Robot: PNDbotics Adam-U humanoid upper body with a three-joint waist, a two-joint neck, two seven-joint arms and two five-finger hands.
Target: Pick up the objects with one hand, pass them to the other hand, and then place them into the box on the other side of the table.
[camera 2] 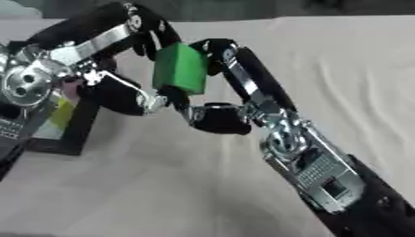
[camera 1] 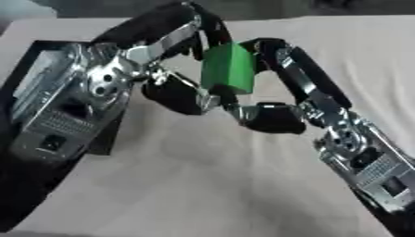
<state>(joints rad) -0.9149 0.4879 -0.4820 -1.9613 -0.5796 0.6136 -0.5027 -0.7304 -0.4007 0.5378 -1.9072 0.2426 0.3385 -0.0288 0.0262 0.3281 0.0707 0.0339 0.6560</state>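
passing the green block (camera 1: 228, 68) between hands above the tabletop (camera 1: 210, 185), the left hand (camera 1: 174, 90) and right hand (camera 1: 272, 74) both curl around it; next, one hand must release toward the dark box (camera 2: 69, 134) at left.

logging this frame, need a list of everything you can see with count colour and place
block: one, green, held up above the table's middle, between both hands
box: one, black, at the table's left side, mostly behind the left arm; something yellow and pink shows inside
table: one, covered in beige cloth, fills the view
left hand: one, black and silver, at the block's left side, fingers curled round it
right hand: one, black and silver, at the block's right side, fingers curled round it
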